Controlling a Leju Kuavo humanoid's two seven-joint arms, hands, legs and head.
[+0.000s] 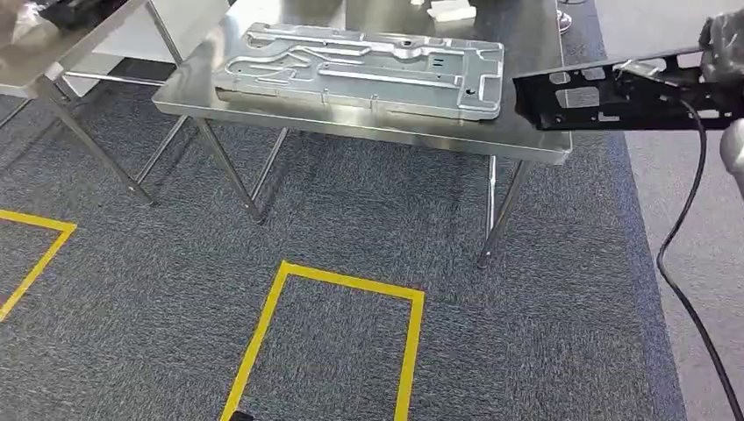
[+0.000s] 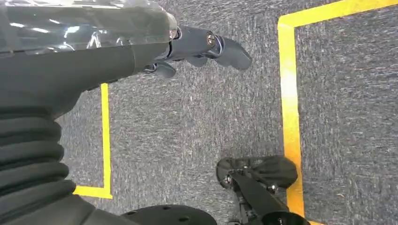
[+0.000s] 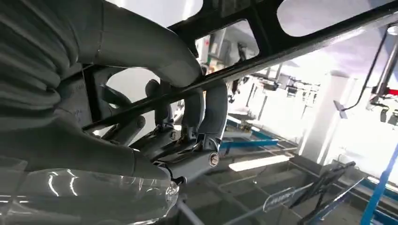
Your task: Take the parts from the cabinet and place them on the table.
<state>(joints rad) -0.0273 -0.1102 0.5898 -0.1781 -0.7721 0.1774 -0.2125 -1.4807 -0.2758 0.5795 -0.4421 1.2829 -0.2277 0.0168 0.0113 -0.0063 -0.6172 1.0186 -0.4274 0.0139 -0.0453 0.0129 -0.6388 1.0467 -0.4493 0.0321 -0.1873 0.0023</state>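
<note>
The right robot hand (image 3: 187,126) grips a black perforated bracket (image 1: 614,92) near the steel counter (image 1: 526,145) — carrying stage — next, lower it beside the silver stamped panel (image 1: 364,70); left robot hand (image 2: 197,47) hangs spread, empty.

Grey-blue carpet (image 1: 351,219) covers the floor, marked with yellow tape (image 1: 263,333) in rectangular outlines. A steel table (image 1: 368,123) on thin tubular legs stands ahead, its top glossy under bright overhead light. A second steel table (image 1: 53,53) stands off to the left. Along the right runs a strip of paler grey floor (image 1: 693,219). Farther off, the hall is brightly lit, with blue metal frames (image 3: 380,187).
</note>
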